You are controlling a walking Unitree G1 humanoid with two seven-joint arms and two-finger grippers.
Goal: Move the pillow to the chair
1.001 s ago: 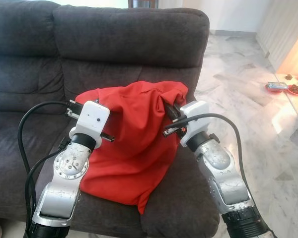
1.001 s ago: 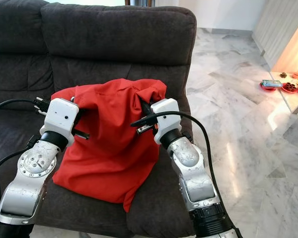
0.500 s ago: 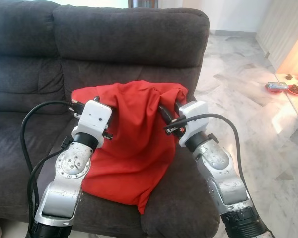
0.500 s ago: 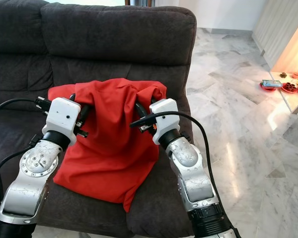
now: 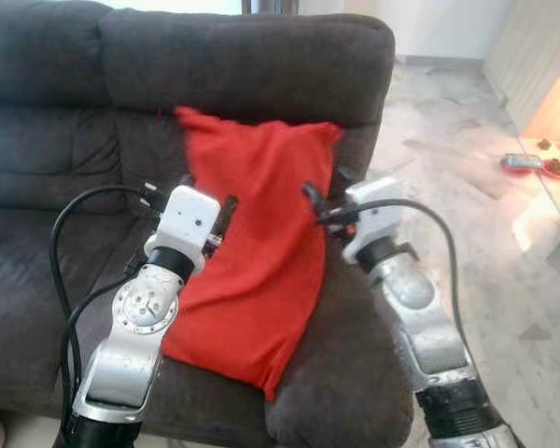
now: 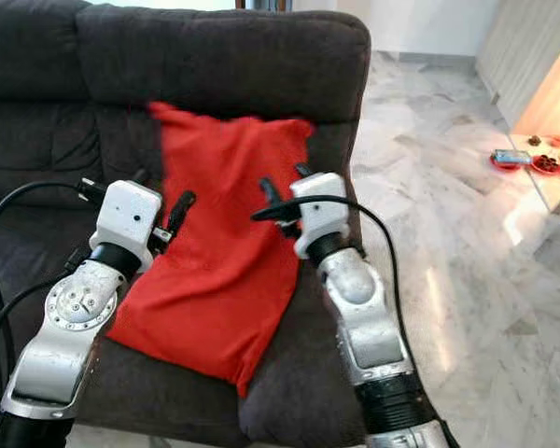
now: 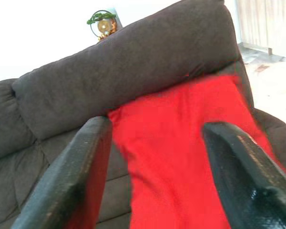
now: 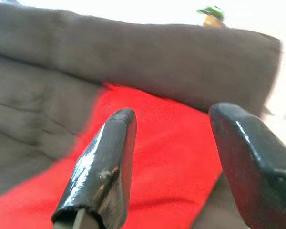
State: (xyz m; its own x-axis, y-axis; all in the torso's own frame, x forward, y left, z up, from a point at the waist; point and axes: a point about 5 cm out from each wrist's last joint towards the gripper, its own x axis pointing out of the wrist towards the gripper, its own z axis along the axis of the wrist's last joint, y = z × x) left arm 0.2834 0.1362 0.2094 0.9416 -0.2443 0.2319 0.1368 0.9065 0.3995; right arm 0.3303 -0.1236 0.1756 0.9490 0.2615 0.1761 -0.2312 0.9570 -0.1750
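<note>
We see the red pillow (image 5: 258, 245) lying on the dark grey chair (image 5: 243, 56), its top edge leaning against the backrest and its lower end reaching down the seat cushion toward the front edge. Our left end effector (image 5: 208, 201) hovers just beside the pillow's left edge with its fingers (image 7: 81, 167) spread wide and holding nothing. Our right end effector (image 5: 325, 189) sits at the pillow's right edge, likewise wide and empty, above the marble floor (image 5: 467, 233) side.
</note>
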